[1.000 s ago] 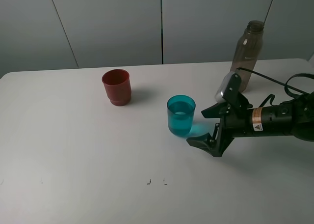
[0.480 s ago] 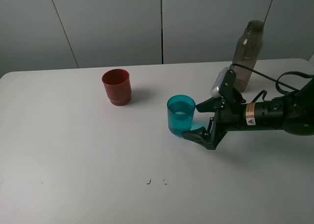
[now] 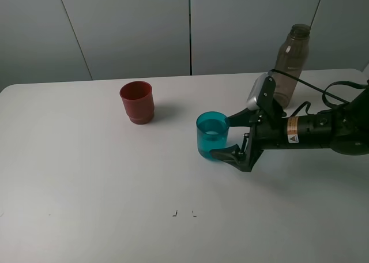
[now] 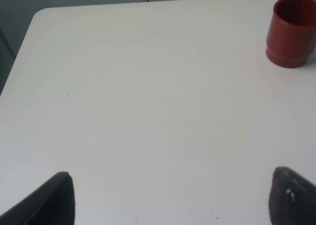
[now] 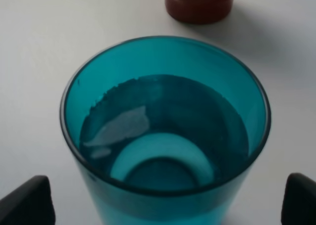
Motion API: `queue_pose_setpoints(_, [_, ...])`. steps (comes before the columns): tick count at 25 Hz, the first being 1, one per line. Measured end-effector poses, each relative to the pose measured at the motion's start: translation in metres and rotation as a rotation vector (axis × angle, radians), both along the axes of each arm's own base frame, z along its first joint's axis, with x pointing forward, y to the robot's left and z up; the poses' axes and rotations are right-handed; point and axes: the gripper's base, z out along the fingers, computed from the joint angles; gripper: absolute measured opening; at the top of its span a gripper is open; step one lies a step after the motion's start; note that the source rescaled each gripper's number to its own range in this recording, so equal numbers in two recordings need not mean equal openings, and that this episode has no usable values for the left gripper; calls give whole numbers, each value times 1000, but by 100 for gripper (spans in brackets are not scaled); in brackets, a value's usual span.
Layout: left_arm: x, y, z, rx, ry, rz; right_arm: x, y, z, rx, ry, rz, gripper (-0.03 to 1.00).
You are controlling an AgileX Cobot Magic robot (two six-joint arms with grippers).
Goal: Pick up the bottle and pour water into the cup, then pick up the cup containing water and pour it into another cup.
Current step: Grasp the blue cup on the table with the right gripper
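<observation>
The teal cup (image 3: 212, 136) stands upright mid-table with water in it; the right wrist view shows it close, filling the frame (image 5: 165, 136). My right gripper (image 3: 229, 137) is open, its fingers on either side of the cup's right half, apart from its wall. The red cup (image 3: 137, 102) stands upright to the back left and shows in the left wrist view (image 4: 293, 31) and the right wrist view (image 5: 200, 3). The grey-brown bottle (image 3: 290, 64) stands upright at the back right, uncapped. My left gripper (image 4: 168, 198) is open over bare table, outside the high view.
The right arm's black cable (image 3: 314, 93) loops past the bottle's base. The white table's left edge (image 4: 19, 52) shows in the left wrist view. Two small dark marks (image 3: 184, 213) lie near the table's front.
My right gripper has moved left toward the teal cup, its open fingers now reaching around the cup's right side. The cups and bottle have not moved.
</observation>
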Motion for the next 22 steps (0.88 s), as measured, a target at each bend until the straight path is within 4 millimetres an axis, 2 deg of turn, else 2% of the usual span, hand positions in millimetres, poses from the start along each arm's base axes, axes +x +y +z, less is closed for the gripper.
queue_pose_setpoints(7, [0,0,0,0,0,0,7,16,-8,4,3,47,100])
queue_pose_setpoints(22, [0,0,0,0,0,0,10,18,-8,5,-19,64,100])
